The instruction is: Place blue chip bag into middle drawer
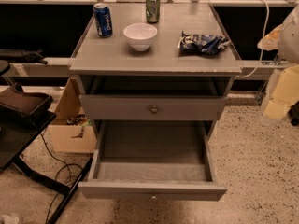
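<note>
While gripper lies off-frame, arm (290, 34) looms right.

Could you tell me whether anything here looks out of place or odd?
The blue chip bag lies crumpled on the cabinet top, right of the white bowl, while the middle drawer stands pulled open. The tool is out of view.

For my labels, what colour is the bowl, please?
White bowl, camera view; gripper out of sight.
</note>
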You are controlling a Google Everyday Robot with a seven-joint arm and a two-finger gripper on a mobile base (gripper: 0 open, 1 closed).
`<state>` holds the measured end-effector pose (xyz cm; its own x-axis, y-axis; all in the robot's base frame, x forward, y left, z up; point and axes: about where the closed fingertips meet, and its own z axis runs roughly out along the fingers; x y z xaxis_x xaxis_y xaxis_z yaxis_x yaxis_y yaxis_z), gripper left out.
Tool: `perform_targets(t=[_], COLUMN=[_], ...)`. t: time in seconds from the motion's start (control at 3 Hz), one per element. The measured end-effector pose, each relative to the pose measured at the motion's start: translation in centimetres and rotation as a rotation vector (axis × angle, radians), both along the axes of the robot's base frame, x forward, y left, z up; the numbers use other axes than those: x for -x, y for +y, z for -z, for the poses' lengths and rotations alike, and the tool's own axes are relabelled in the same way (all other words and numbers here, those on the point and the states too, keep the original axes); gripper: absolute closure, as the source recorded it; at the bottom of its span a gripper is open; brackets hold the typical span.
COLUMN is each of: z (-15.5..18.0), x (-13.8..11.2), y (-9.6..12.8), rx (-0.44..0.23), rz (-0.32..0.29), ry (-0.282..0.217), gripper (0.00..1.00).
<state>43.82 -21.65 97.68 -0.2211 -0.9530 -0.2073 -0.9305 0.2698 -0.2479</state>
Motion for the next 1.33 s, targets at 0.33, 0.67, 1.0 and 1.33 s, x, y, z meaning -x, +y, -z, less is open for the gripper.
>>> perform_targets(t=[0.33,0.67,1.0,1.33], z=[0.0,-0.3,-0.3,0.1], x=[0.0,-4.3,-12.4,-20.4], y=[0.0,-0.3,-0.2,0.0], rx=[0.0,-0.08,-0.211,-0.329], rz=[0.0,-0.02,-0.054,-0.07], ry=[0.0,-0.071,-0.176,-0.272], gripper=[0.0,0.0,0.0,0.0])
